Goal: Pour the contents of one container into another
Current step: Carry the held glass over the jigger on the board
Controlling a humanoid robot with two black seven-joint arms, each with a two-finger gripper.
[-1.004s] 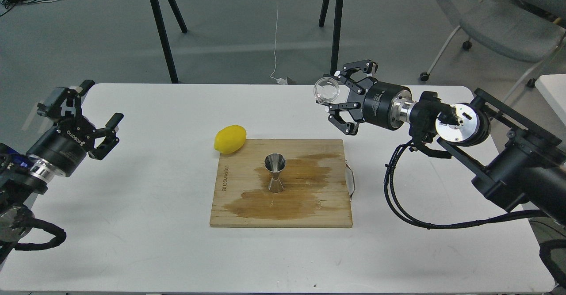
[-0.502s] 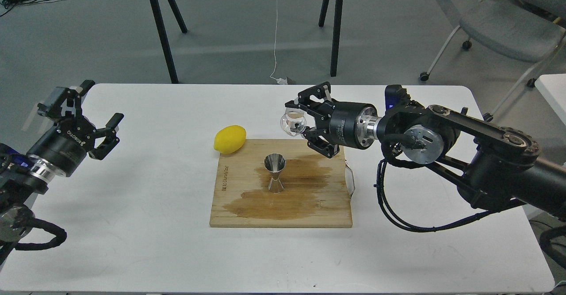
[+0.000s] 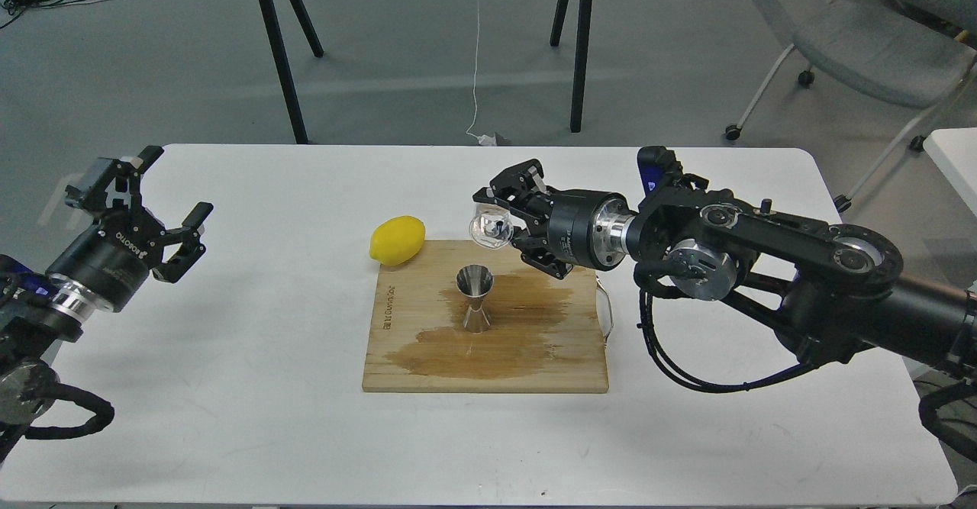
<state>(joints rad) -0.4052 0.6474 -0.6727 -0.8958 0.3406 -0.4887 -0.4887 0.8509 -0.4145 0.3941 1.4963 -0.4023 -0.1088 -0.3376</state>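
The right gripper [image 3: 496, 228] has swung down and left with the glass tumbler [image 3: 488, 231] clamped tight — now it hangs tipped just above the jigger [image 3: 475, 297] on the wet board [image 3: 488, 356]. Pouring looks close. The left gripper [image 3: 153, 211] waits, spread wide.

Clear glass tumbler [image 3: 488, 230], shiny steel jigger [image 3: 475, 297], stained wooden board [image 3: 486, 317].

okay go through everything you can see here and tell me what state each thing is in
Glass tumbler: held in the air, tipped on its side above the jigger.
Jigger: upright on the cutting board.
Cutting board: flat on the table, stained wet.
Lemon: lying at the board's corner.
Right gripper: jaws shut on the tumbler.
Left gripper: jaws open, empty.
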